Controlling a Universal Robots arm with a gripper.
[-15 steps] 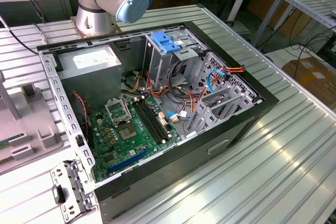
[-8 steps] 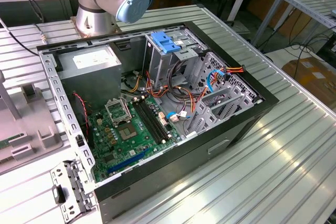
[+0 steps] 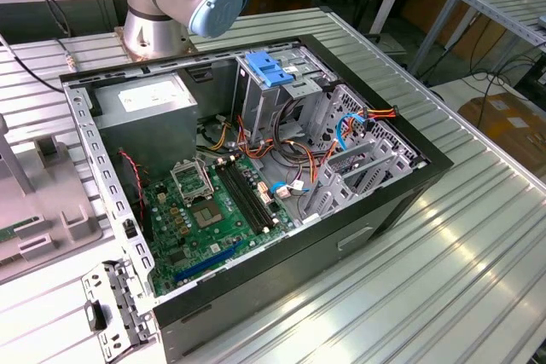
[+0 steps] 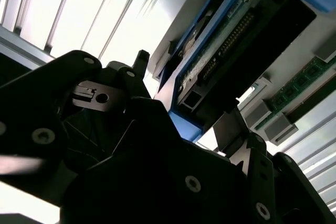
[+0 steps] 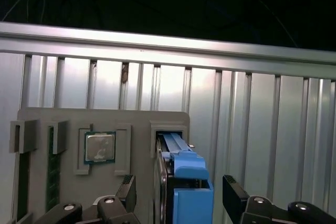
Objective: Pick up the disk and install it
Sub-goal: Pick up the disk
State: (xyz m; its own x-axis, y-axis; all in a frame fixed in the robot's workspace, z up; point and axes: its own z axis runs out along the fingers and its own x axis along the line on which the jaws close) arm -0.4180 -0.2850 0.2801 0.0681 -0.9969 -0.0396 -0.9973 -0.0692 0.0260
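Standing on edge in a slot of the grey holder (image 5: 68, 121), beside the processor chip (image 5: 100, 147), the disk (image 5: 184, 169) sits between the wide-spread fingers (image 5: 129, 188) of the hand (image 5: 181, 192), not visibly touched. It looks rigid, fairly heavy and shock-sensitive. A firm, square grip on the blue rails (image 5: 193, 205), clear of the circuit board (image 4: 220, 45), seems wisest.

Disk (image 5: 189, 174) partly out of frame

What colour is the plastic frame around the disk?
Blue, seen best in the first wrist view on the disk.
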